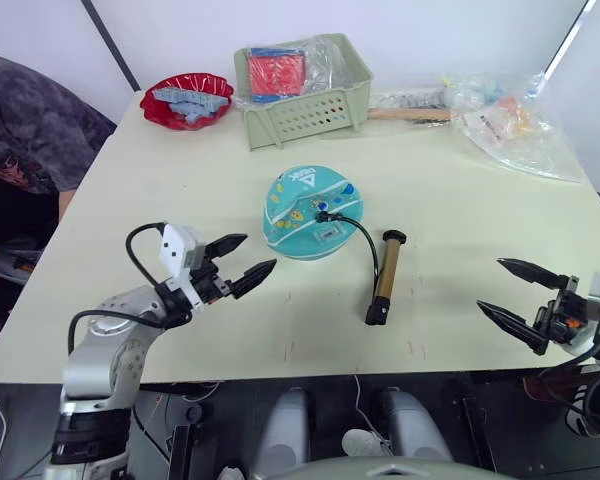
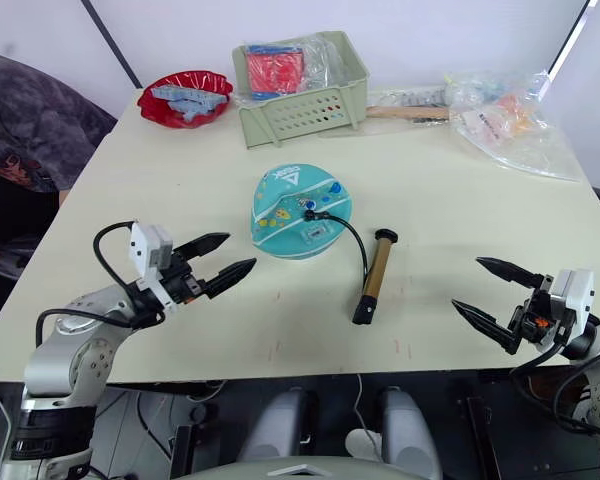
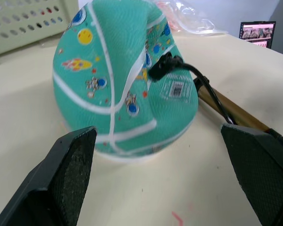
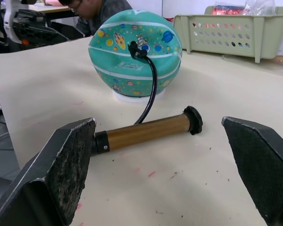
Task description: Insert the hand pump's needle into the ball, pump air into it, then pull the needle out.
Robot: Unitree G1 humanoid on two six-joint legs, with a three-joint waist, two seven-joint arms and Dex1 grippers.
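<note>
At table centre sits the teal ball [image 1: 311, 212], visibly dented and underinflated, on a small white ring; just to its right lies the bronze hand pump [image 1: 385, 277], unheld, hose curving up to the needle [image 1: 322, 215] fitting, which appears already seated in the ball. Left gripper [image 1: 242, 262] and right gripper [image 1: 512, 291] both hover with fingers apart, holding nothing. Judgement: insertion done; pumping and needle withdrawal remain.

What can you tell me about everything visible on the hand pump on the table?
The hand pump is a short bronze-gold cylinder, metallic in look, with black caps at both ends. It lies flat on the table, beside the ball, toward the robot's right. A thin black hose curves from it up to a small black fitting on top of the ball. Neither gripper touches it.
</note>
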